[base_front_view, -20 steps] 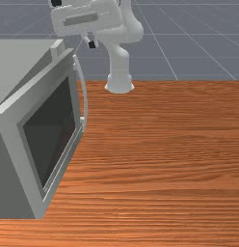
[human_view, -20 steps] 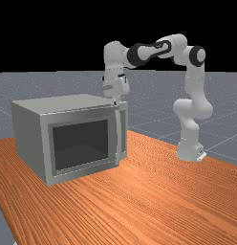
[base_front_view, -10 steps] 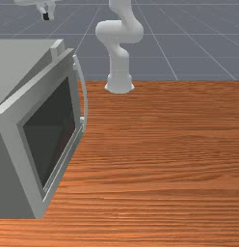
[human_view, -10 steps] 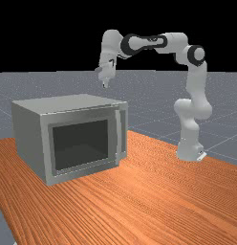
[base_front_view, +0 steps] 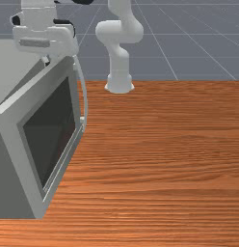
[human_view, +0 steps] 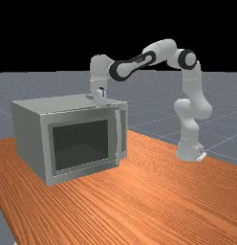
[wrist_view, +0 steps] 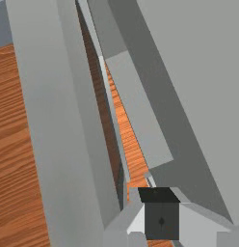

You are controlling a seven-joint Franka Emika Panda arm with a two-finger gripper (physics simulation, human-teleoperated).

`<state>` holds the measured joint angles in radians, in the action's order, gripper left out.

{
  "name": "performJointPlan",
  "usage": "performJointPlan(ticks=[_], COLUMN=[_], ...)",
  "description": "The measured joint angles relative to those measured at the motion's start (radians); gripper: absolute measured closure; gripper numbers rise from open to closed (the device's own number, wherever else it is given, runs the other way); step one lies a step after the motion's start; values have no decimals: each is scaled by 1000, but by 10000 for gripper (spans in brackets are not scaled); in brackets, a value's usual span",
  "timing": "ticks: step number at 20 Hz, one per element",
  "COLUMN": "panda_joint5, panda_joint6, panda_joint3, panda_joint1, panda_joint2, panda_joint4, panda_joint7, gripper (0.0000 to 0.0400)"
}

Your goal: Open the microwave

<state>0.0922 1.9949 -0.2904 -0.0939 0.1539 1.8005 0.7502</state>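
One hand (base_front_view: 46, 61) down at the mouth of the ajar microwave door (base_front_view: 15, 102)

Half a second ago my hand was up above the microwave; it has now dropped to the wedge-shaped gap between the door's top edge and the microwave body (base_front_view: 10, 60). Whether the hand is wide or narrow I cannot tell, and I see nothing carried in it. How deep it reaches into the gap is unclear too.

Going outward, the door stands slightly open, at the same angle as before the descent, so the drop itself has gained no swing. Its curved bar handle (base_front_view: 85, 99) lies at about half past four from the hand in the front view, and at five o'clock in the far view. The dark glass window (base_front_view: 50, 130) is at six o'clock in the front view. Farther out, the arm base (base_front_view: 119, 83) sits between three and four o'clock, and the wooden desk (base_front_view: 165, 159) spreads toward four.

The new position looks suited to pushing the door from behind rather than pulling the handle. Next, I judge, comes lowering into the gap and pressing outward on the inner face; too shallow a reach might slip over the top edge.
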Motion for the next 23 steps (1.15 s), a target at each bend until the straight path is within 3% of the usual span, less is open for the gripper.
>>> performJointPlan(ticks=[5,14,18,23], panda_joint5=[8,1,-32,-79], panda_joint6=[23,29,1,-75], panda_joint3=[52,270,357,408], panda_joint1=[-28,-47,-29,30], panda_joint2=[-19,0,88,274], panda_joint4=[24,-5,-119,-381], panda_joint7=[20,130,166,192], gripper=[400,400,400,400])
